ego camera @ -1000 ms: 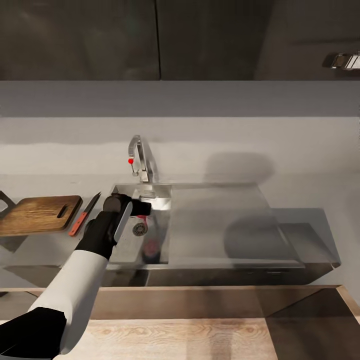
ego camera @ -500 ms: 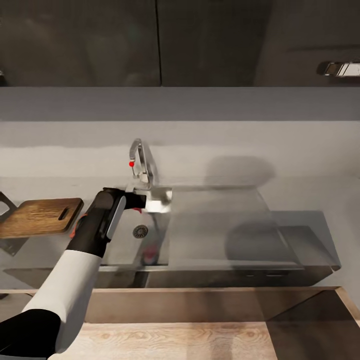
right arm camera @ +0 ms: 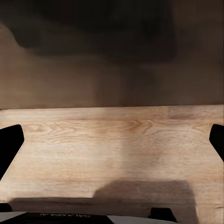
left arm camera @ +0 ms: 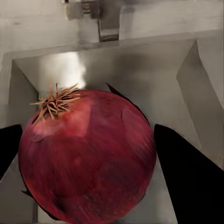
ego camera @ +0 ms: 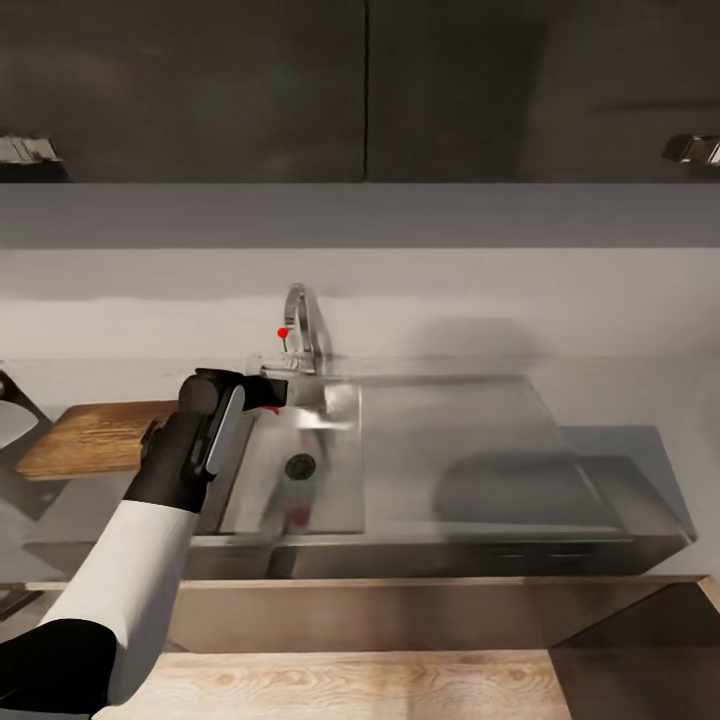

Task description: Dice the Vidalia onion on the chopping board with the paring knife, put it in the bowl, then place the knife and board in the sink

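Over the far-left corner of the sink, the left gripper hangs with the onion clamped between its two dark fingers; the left wrist view shows the dark red bulb, root tuft toward the camera, filling the gap between them, with the steel basin walls and the base of the faucet beyond. From the head view the onion itself is hidden behind the wrist, so how high it sits above the basin floor cannot be told, though it looks lifted clear of it. Just left of the arm lies the chopping board on the grey worktop, partly covered by the forearm; the knife and the bowl cannot be made out here. The right gripper looks down on a pale wooden surface, its fingers standing far apart at the edges of that view with nothing between them. As for progress, the first step looks nearly done: the onion is gripped and appears on its way out of the sink. What is left is almost everything else: setting it on the board, dicing it with the knife, moving the pieces to the bowl, then putting knife and board into the sink. The short carry leftward to the board should be the next move.
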Available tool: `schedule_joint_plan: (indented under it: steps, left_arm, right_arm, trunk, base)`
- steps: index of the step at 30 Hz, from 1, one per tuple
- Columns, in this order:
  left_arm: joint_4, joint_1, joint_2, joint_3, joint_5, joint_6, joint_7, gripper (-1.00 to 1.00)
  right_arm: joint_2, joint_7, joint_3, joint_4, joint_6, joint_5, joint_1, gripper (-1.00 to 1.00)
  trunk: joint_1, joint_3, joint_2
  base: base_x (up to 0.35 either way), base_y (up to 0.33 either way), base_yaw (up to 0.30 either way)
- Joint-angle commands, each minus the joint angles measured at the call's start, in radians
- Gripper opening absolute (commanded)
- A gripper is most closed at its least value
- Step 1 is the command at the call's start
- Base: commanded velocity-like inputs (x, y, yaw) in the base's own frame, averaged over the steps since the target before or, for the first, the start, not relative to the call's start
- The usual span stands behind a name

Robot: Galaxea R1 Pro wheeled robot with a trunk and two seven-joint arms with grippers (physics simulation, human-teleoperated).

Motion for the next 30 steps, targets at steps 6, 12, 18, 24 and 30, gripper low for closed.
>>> schedule_joint_plan:
  steps: [6,12,18,24,30]
  left_arm:
    - [-0.005,-0.001,0.006,0.023,0.004,0.004,-0.002,-1.00]
    - [-0.004,-0.001,0.007,0.025,0.005,0.004,-0.002,-1.00]
    - [-0.004,-0.001,0.007,0.026,0.005,0.004,-0.002,-1.00]
    - [-0.004,0.001,0.007,0.025,0.006,0.004,-0.002,-1.00]
    - [-0.004,0.001,0.007,0.025,0.006,0.004,-0.002,-1.00]
  right_arm:
    - [0.000,-0.005,-0.006,0.001,-0.002,0.011,-0.001,1.00]
    - [0.000,-0.005,-0.006,0.001,-0.002,0.011,-0.001,1.00]
    - [0.000,-0.005,-0.006,0.001,-0.002,0.011,-0.001,1.00]
    - [-0.001,-0.005,-0.006,0.001,-0.002,0.011,-0.001,1.00]
    - [-0.001,-0.005,-0.006,0.001,-0.002,0.011,-0.001,1.00]
  trunk:
    - [0.000,0.003,-0.001]
    - [0.000,0.007,-0.001]
    - [0.000,0.011,-0.001]
    - [0.000,0.014,-0.001]
    - [0.000,0.016,-0.001]
  base:
    - [0.000,0.280,0.000]
    - [0.000,0.282,0.000]
    - [0.000,0.282,0.000]
    - [0.000,0.280,0.000]
    - [-0.020,0.275,0.000]
